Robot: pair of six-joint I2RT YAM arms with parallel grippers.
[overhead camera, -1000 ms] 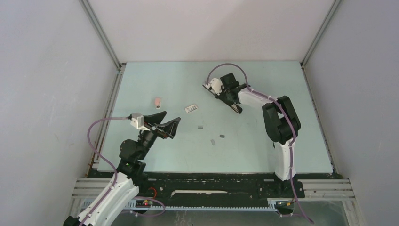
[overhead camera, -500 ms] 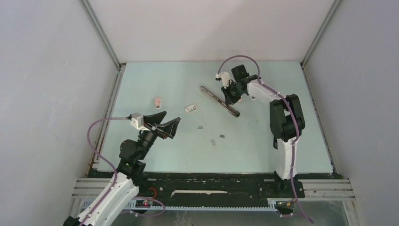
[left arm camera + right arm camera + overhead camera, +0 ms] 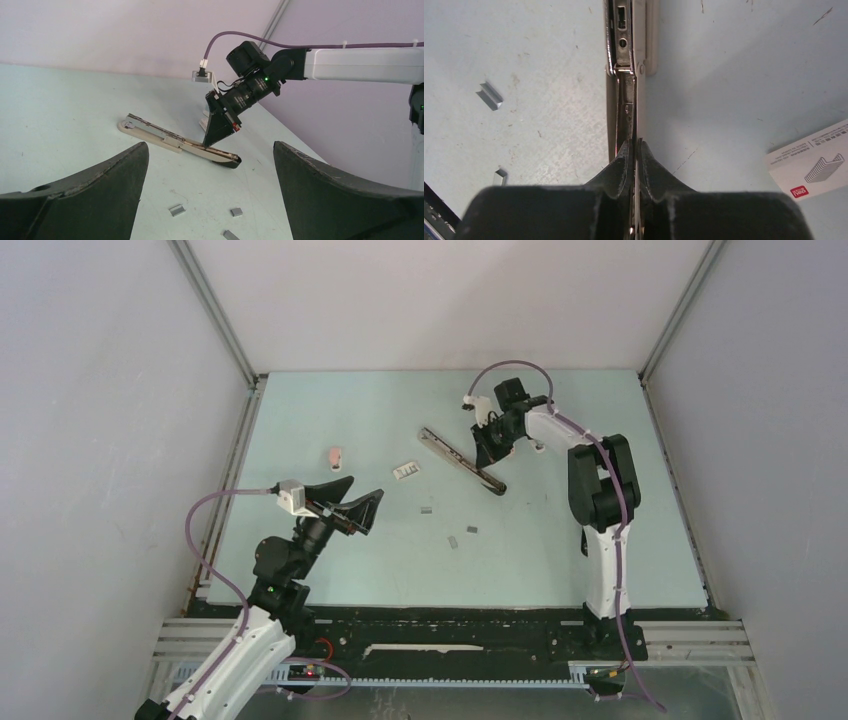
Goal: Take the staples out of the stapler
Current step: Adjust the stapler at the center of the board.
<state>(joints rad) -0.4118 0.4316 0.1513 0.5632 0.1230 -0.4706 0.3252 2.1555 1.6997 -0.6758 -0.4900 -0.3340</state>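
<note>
A long beige and metal stapler (image 3: 450,452) lies opened flat on the pale green table, toward the back. My right gripper (image 3: 487,457) points down onto its near half. Its fingers (image 3: 624,160) are pressed together, with a thin edge of the stapler's metal rail (image 3: 624,50) showing between the pads. Three loose staples strips (image 3: 427,509), (image 3: 452,541), (image 3: 471,530) lie on the table nearer the arms. My left gripper (image 3: 358,492) hovers wide open and empty at the left, facing the stapler (image 3: 150,131) over the staples (image 3: 176,210).
A small pink stapler (image 3: 336,455) lies at the left. A white staple box (image 3: 405,471) sits between it and the long stapler. Grey walls close in the table's sides and back.
The right gripper turned and moved slightly at the stapler. The stapler went down flat and shifted slightly left. The left arm stayed still.
</note>
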